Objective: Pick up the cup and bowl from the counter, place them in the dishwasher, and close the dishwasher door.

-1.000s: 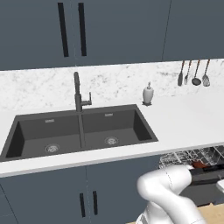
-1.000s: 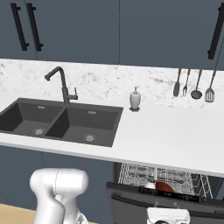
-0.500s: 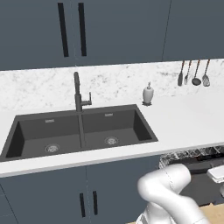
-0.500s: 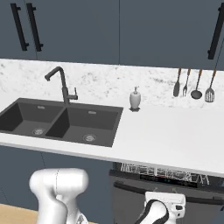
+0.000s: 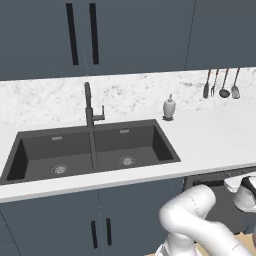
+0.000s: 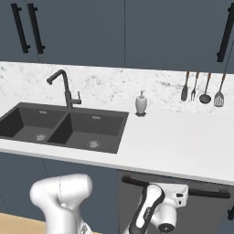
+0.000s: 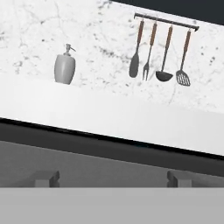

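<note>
Judging by the counter (image 6: 183, 141), the task looks close to finished: across the middle of the right base view the white marbled top carries no cup and no bowl, just the soap bottle (image 6: 141, 103) near the back wall and 4 utensils (image 6: 201, 89) hanging at the upper right. The double sink (image 6: 64, 128) at the left looks bare as well. At the bottom of that view the dishwasher door (image 6: 215, 208) stands nearly upright under the counter edge, with at most a dark slit left along its top, so cup and bowl are presumably inside, though that cannot be confirmed. The gripper (image 7: 113, 178) sits low against the door, its 2 fingertips (image 7: 46, 178) wide apart at the bottom of the hand view and holding nothing. What seems left is pressing the door fully shut, if it is not already.
</note>
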You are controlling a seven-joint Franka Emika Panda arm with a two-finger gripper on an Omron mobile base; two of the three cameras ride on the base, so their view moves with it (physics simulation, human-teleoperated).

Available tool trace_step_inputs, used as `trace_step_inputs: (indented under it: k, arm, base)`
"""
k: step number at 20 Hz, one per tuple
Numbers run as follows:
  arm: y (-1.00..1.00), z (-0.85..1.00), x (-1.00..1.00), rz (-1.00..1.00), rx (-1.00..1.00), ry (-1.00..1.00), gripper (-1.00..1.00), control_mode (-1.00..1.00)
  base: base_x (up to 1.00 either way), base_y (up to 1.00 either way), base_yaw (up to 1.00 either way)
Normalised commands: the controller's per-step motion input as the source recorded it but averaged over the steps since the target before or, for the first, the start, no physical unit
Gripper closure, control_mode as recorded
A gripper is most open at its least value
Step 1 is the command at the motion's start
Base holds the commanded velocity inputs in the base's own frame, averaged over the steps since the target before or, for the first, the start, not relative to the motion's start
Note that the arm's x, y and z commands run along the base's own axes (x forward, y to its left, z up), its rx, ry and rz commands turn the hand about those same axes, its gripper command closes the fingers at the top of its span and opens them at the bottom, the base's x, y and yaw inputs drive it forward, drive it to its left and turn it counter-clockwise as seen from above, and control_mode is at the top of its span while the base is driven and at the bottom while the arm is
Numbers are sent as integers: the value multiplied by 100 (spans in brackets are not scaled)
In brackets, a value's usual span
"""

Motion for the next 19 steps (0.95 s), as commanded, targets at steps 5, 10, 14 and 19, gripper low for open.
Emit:
trace_step_inputs:
  k: [5, 10, 14, 19]
  arm:
    - [38, 0, 97, -2, -9, 11, -100, -100]
    - [18, -2, 81, -2, -7, 11, -100, -100]
    - [13, -12, 70, -5, -2, 3, -100, -100]
    - [0, -11, 55, -3, 0, 0, -100, -100]
  base:
    - [0, 0, 0]
    - [0, 0, 0]
    - [0, 0, 0]
    - [0, 0, 0]
